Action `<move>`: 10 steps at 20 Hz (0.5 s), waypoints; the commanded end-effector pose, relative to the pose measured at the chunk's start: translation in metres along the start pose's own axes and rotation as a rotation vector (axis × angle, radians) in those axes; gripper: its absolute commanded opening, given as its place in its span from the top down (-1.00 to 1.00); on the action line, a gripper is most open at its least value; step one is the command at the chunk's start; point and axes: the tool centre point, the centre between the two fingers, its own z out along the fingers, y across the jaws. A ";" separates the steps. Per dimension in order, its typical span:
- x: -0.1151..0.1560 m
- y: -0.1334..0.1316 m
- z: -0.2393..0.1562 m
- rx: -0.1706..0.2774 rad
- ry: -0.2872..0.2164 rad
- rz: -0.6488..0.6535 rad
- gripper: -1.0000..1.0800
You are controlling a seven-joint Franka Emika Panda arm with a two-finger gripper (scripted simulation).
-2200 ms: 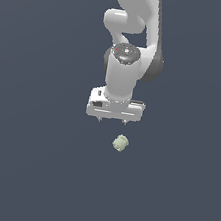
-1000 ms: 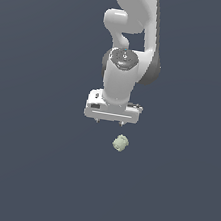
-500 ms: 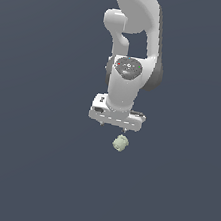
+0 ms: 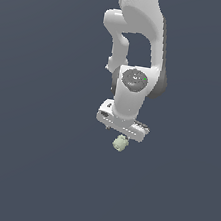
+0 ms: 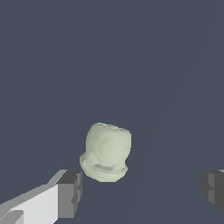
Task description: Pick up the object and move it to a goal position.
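Object (image 5: 106, 152): one pale green lump, just below pincer (image 5: 140, 192); two fingers (image 5: 69, 192) spread apart, not touching.

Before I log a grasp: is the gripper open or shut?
Open. In the wrist view the gripper's two fingers stand far apart, and the pale green lumpy object lies between them with gaps on both sides.
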 end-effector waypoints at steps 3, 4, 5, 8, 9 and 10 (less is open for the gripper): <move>-0.001 -0.011 0.010 0.004 -0.002 0.100 -0.92; -0.001 -0.013 0.012 0.004 -0.002 0.119 -0.92; -0.001 -0.015 0.014 0.005 -0.003 0.136 -0.92; -0.002 -0.019 0.019 0.006 -0.004 0.179 -0.92; -0.002 -0.021 0.020 0.006 -0.004 0.191 -0.92; -0.002 -0.022 0.021 0.006 -0.004 0.202 -0.92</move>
